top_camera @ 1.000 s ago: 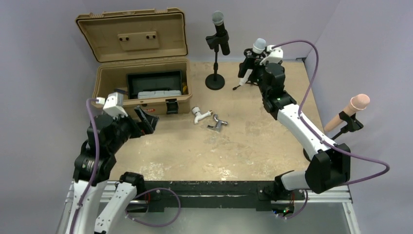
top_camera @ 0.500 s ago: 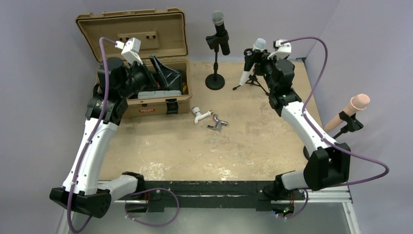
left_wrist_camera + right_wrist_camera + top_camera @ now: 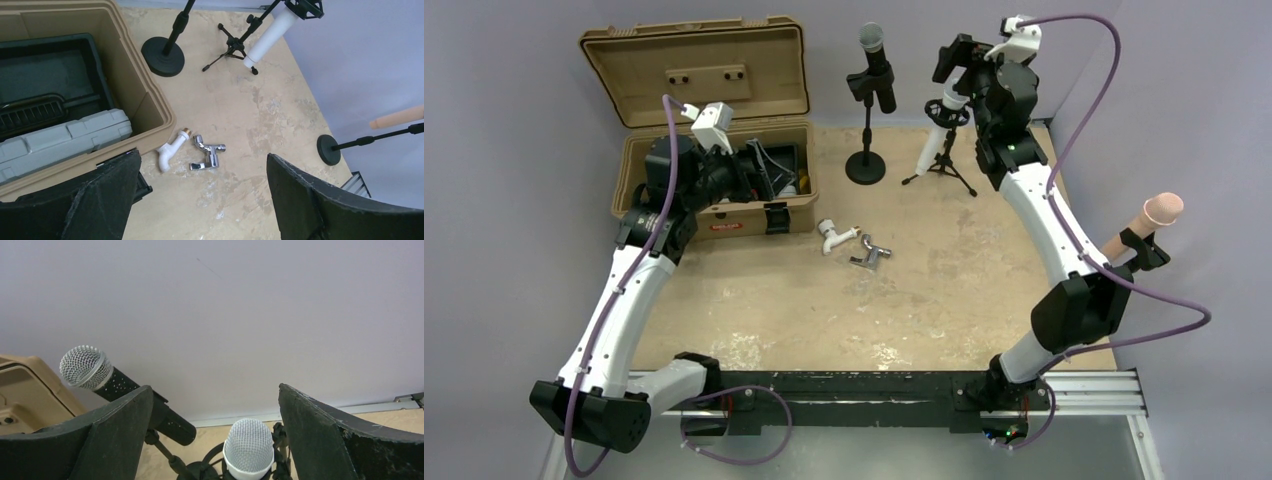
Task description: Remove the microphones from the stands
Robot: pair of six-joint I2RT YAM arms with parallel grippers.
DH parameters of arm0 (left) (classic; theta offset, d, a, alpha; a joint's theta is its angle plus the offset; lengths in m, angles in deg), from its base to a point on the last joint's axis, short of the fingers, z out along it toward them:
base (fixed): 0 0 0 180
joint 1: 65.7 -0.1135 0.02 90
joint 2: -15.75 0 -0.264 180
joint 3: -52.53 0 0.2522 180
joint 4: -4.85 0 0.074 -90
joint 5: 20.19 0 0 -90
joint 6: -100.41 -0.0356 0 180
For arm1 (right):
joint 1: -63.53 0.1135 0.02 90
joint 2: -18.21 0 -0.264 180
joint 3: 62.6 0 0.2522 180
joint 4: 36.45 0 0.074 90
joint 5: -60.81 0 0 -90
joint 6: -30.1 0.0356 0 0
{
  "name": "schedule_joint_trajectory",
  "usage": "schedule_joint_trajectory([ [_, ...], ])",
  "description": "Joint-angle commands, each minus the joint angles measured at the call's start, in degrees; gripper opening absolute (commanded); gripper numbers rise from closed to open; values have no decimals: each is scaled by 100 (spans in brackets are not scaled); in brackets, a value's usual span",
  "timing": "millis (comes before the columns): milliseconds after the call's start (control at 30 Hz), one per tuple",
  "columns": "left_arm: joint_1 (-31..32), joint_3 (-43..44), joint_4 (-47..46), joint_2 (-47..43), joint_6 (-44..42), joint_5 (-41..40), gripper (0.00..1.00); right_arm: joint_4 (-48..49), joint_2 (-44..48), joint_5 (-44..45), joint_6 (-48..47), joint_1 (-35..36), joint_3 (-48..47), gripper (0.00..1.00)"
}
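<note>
Beige table (image 3: 904, 300) carried the stand (image 3: 946, 165) with the white mic (image 3: 248, 442) clipped in it. Right gripper (image 3: 214, 389) hung just above the mic, jaws spread wide, touching nothing; left gripper (image 3: 203, 155) was likewise spread, empty.

A robot lab: arms (image 3: 619, 300) bolted to table (image 3: 844, 310).

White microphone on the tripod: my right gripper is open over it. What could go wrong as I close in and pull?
1. The white microphone sits tilted in its clip, so a straight-up pull may lift or tip the thin-legged tripod instead of freeing it.
2. The black microphone stands close beside it, and the open right gripper could knock it on the way down.
</note>
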Motion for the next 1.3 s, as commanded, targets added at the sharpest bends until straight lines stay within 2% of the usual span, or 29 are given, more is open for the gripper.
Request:
schedule_joint_trajectory([
  [0, 58, -16, -289, 108, -88, 78, 93, -594, -332, 80, -113, -29, -723, 93],
  [400, 58, -49, -354, 153, 32, 241, 93, -953, -627, 37, 58, -36, -611, 88],
  [533, 58, -55, -360, 127, 62, 271, 93, -1034, -793, 37, 45, -74, -730, 73],
  [867, 58, -75, -407, 119, 104, 349, 93, -1193, -1007, 35, 107, -156, -801, 72],
  [1000, 58, -78, -411, 111, 105, 333, 92, -1148, -1011, -25, 14, -165, -842, 58],
  [1100, 58, -92, -418, 126, 111, 323, 92, -1185, -1003, 40, -99, -158, -1014, 41],
  [1267, 58, -93, -408, 178, 122, 325, 91, -1226, -894, 111, -300, -158, -1474, 32],
])
